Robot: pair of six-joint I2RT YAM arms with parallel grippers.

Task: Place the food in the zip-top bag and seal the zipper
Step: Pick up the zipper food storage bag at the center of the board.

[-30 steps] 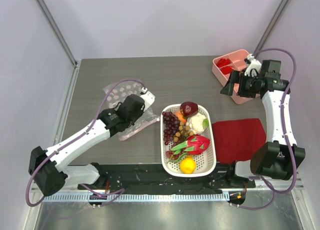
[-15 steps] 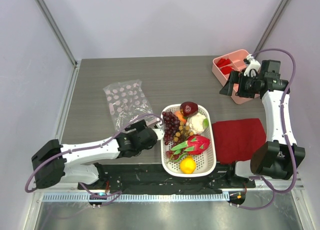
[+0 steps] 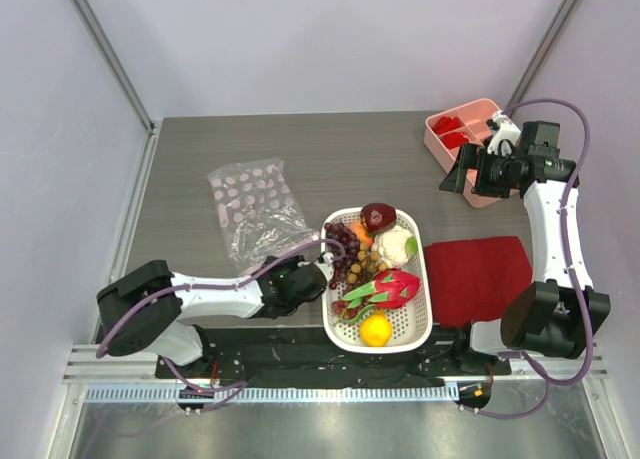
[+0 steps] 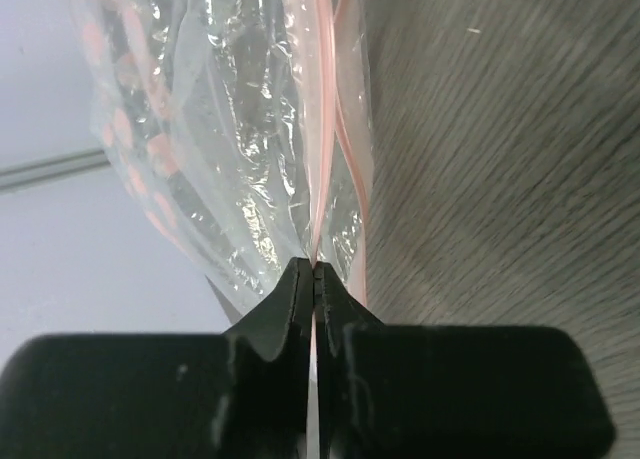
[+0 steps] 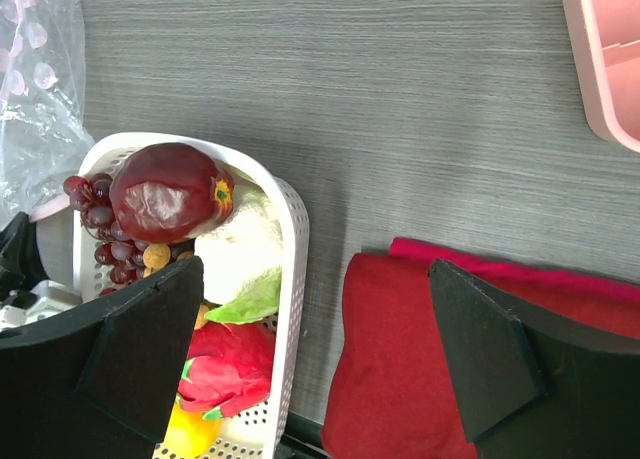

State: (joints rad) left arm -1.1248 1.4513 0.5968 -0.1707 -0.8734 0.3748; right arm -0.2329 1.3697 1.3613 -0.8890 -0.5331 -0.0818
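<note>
You are working in a robotics lab cell. Plain pale partition walls (image 3: 350, 39) and slanted grey metal frame posts (image 3: 108, 49) enclose a grey wood-grain tabletop (image 3: 360, 159). A ribbed aluminium rail (image 3: 330, 392) runs along the near edge, where white-and-black robot arms (image 3: 555, 229) trailing purple cables (image 3: 589, 159) are bolted.

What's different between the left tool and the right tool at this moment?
The left tool is shut, pinching the zip-top bag by its edge; the right tool is wide open and holds nothing. The left tool sits low beside the white basket; the right tool hangs higher, out by the pink tray. Both are black and have two fingers.
</note>
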